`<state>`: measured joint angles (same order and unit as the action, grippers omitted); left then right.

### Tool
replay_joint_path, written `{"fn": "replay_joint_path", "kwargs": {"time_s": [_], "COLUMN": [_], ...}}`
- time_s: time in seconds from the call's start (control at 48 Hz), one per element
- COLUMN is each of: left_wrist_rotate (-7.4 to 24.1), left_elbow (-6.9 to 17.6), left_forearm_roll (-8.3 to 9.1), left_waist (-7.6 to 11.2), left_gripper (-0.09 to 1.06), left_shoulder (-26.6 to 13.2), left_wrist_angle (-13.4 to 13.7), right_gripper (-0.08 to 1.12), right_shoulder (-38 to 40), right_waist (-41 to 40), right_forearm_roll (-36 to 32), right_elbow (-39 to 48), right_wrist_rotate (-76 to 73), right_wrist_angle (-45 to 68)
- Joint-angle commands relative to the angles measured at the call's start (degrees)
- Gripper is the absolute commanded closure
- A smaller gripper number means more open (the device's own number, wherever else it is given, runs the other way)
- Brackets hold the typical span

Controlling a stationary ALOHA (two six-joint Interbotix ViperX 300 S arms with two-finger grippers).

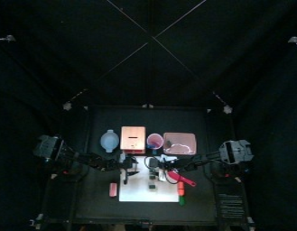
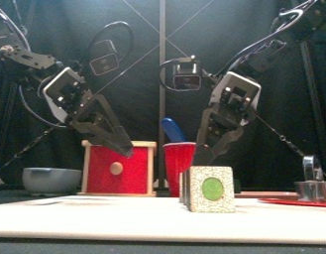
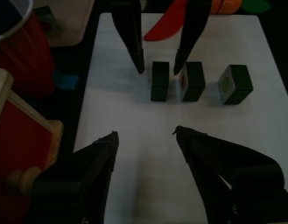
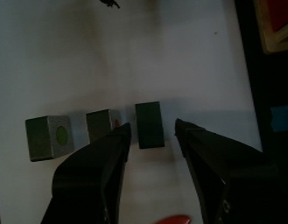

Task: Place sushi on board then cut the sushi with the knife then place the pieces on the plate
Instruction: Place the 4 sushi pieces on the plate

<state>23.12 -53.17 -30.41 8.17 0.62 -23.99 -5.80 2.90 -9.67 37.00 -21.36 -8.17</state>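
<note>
Board (image 3: 122, 118): white, carries most of the sushi.
Plate (image 1: 180, 142): pink, behind the board.
Right gripper (image 4: 152, 125): jaws apart, holding nothing, over 1 end of the row.
Left gripper (image 3: 145, 133): jaws apart, holding nothing, over bare board.
Sushi (image 3: 193, 80): 4 pieces, 3 upright in a row and 1 on the plate.
Knife (image 1: 184, 180): red, at the board's right edge.
Step, as judged: cutting finished, transfer to the plate under way. The next move calls for closing on 1 end piece without toppling its neighbour.
The front view shows 1 block face, while the wrist views show all 3 on the board.
</note>
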Motion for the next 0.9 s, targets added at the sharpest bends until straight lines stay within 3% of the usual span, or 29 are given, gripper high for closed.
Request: {"fn": "replay_joint_path", "kwargs": {"time_s": [0.021, 0.312, 0.896], "left_wrist_rotate": [0.0, 0.0, 0.0], "left_elbow": [0.4, 0.4, 0.6], "left_forearm_roll": [0.00, 0.00, -0.18], "left_waist": [-0.18, -0.26, -0.26], "left_gripper": [0.07, 0.07, 0.07], "left_shoulder": [0.3, 0.4, 0.3], "left_wrist_angle": [-0.3, -0.3, -0.3], "right_gripper": [0.24, 0.48, 0.47], "right_shoulder": [0.6, 1.0, 22.8], "right_waist": [-0.2, -0.4, -12.6], "right_forearm_roll": [-0.1, -0.1, -0.2], "right_elbow": [-1.3, -1.1, 13.4], "right_wrist_rotate": [0.1, 0.0, 0.1], "right_wrist_angle": [0.4, 0.1, -8.8]}}
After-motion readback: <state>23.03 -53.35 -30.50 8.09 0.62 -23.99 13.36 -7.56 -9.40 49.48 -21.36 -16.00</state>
